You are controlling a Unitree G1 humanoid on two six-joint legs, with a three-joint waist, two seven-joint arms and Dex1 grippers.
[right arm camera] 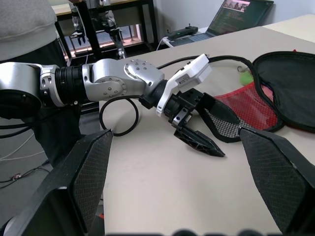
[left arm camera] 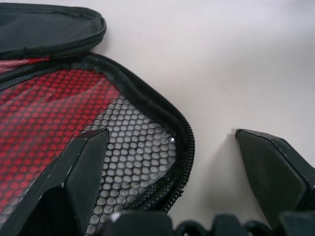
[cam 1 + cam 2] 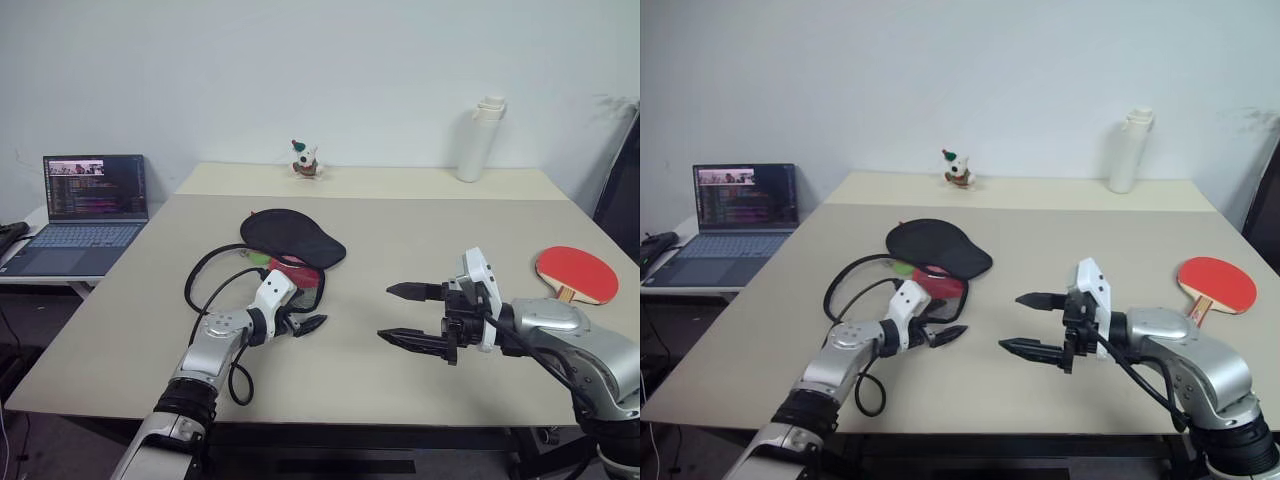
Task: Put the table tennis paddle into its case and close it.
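At table centre: case unzipped, left gripper jaws spread at its mesh edge; right gripper spread wide, empty; paddle far right.

Left gripper – fingers spread – at the open case's mesh edge.

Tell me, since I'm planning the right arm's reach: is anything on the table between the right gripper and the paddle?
Nothing visible is. The table tennis paddle lies on bare table near the right edge, behind the open right gripper, whose fingers point away from it toward the case. Only the right arm itself lies that way.
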